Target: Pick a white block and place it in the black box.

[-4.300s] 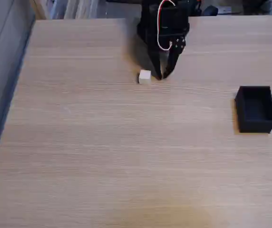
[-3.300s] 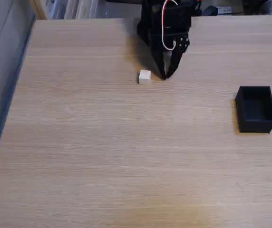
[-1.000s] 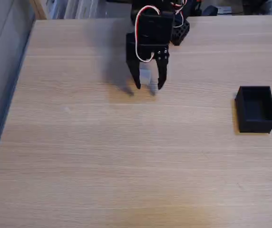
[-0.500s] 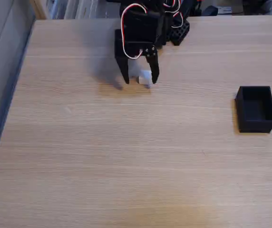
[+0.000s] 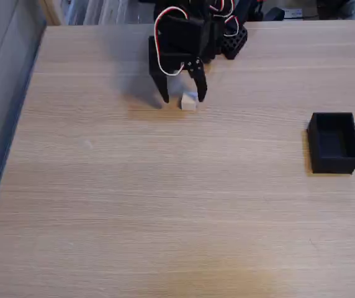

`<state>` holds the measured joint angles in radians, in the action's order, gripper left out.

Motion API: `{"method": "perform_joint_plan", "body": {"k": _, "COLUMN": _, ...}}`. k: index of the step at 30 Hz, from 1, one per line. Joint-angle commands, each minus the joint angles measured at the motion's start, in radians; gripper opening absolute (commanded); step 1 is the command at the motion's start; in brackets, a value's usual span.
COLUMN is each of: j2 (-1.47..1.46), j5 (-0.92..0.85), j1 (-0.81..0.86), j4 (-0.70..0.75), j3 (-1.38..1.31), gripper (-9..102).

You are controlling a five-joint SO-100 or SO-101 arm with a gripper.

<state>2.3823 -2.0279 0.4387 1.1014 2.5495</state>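
Counter (image 5: 165, 205): 1, light wood grain, takes up most of the fixed view.
Arm: 1, black, red and white wires, reaching in from the top edge.
Black box (image 5: 334, 142): 1, lidless, right side of the counter, well apart from the claw.
Claw (image 5: 182, 98): 1, spread wide, tips pointing down at the counter, gripping nothing.
White block (image 5: 188, 102): 1, on the counter between the two fingers, close against the right-hand finger; contact unclear.
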Motion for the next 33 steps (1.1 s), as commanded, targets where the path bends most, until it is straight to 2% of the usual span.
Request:
{"method": "perform_joint_plan", "body": {"k": 1, "j2": 0.003, "j5": 0.002, "j1": 0.002, "j4": 0.011, "j3": 0.006, "gripper": 32}}
{"method": "perform_joint_plan", "body": {"k": 33, "j2": -0.040, "j5": 0.025, "j1": 0.003, "j4": -0.037, "j3": 0.067, "gripper": 30}}
